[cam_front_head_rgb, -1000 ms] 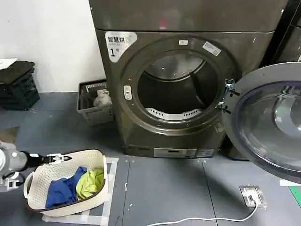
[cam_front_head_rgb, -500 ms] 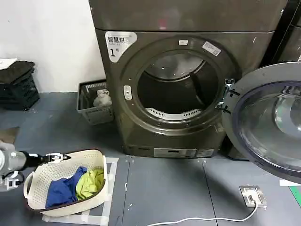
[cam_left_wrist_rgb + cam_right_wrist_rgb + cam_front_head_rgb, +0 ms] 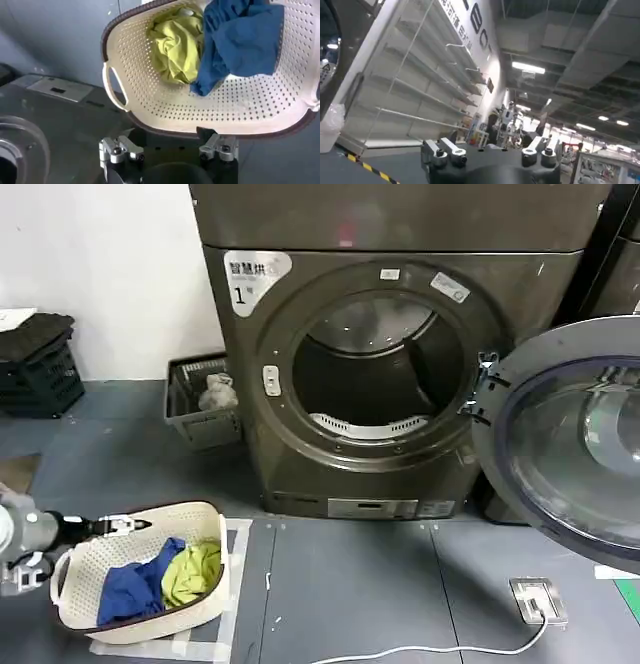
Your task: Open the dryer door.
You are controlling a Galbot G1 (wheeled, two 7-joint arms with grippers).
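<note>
The dryer door [image 3: 575,459] hung swung wide at the dryer's [image 3: 370,374] right. The left hand [image 3: 169,149], fingers spread, sat beside the laundry basket [image 3: 140,569]; best kept clear.

Head camera looks down on dryer [image 3: 370,374] and basket [image 3: 140,569]; left wrist camera sees that basket [image 3: 210,95] close.

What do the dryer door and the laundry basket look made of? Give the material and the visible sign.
Dryer door: a wide chrome-look ring, probably metal or plated plastic, around dark tinted glass that shows reflections. It hangs swung open at the dryer's right.
Laundry basket: cream moulded plastic, matte, judging by its even perforations and one-piece handle cut-out.
</note>
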